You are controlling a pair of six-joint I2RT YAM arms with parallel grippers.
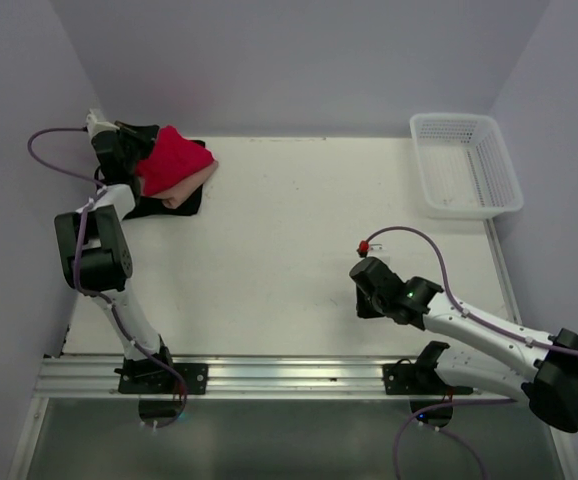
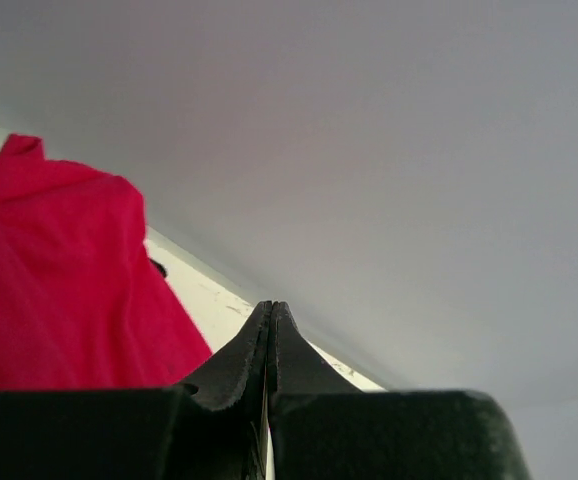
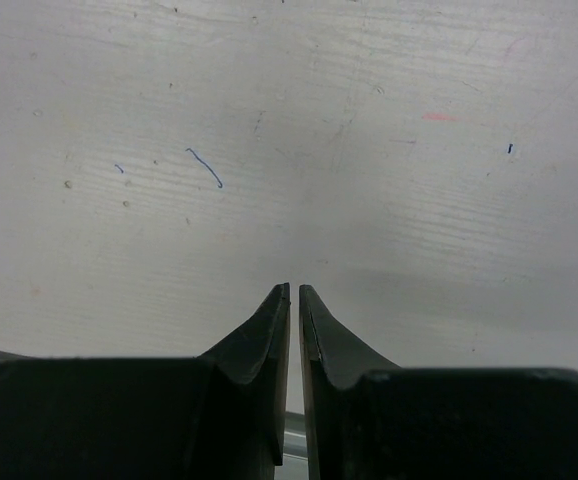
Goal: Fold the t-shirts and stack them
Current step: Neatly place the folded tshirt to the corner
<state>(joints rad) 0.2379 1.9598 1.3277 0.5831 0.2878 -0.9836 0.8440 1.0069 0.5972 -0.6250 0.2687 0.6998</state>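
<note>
T-shirts of soft cloth lie heaped in the upper left of the overhead view: a bright red t-shirt (image 1: 174,160) on top, a dusty salmon-pink t-shirt (image 1: 185,188) under it and a black t-shirt (image 1: 174,208) lowest. The left gripper (image 2: 271,318) is at the pile's left edge, jaws pressed together on nothing (red cloth fills its camera's left). At lower right, the right gripper (image 3: 294,295) is all but closed and empty over the white table (image 1: 289,240).

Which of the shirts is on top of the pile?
The red shirt; the pink shirt peeks out beneath it and the black shirt lies lowest.
</note>
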